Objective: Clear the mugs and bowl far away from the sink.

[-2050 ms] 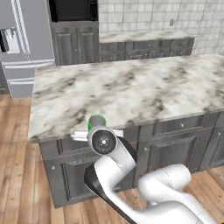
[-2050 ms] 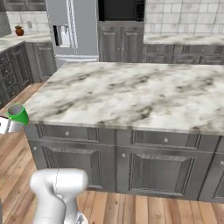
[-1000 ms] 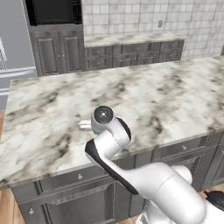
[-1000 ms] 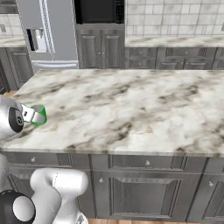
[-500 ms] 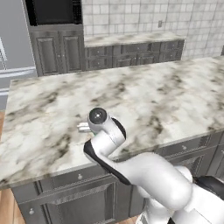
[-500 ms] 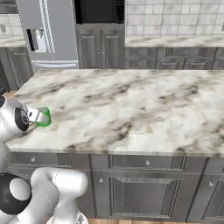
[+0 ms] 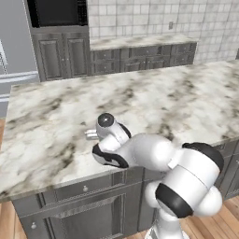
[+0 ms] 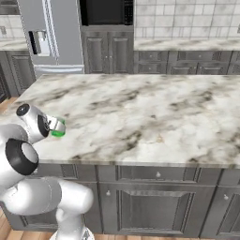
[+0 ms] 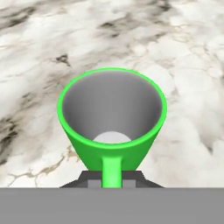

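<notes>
A bright green mug (image 9: 112,144) sits upright in the hand view, its grey inside open toward the camera and its handle pointing down between the fingertips. My gripper (image 9: 112,180) is shut on that handle. From the right base view the green mug (image 8: 58,128) hangs just over the marble island counter (image 8: 140,117), near its front left corner, with the gripper (image 8: 53,125) at its left side. I cannot tell whether the mug touches the stone. In the left base view the gripper (image 7: 90,134) is low over the counter (image 7: 56,121). The bowl and the sink are out of view.
The island's front edge (image 8: 117,159) runs close below the mug, with dark cabinet fronts under it. A steel fridge (image 8: 47,37) and a dark wall oven (image 8: 105,11) stand at the back, and a second counter (image 8: 187,44) runs along the tiled wall.
Two seconds ago the base was further back and left; it has closed in on the island. Since then the hand has carried the green mug inward over the counter and lower.
</notes>
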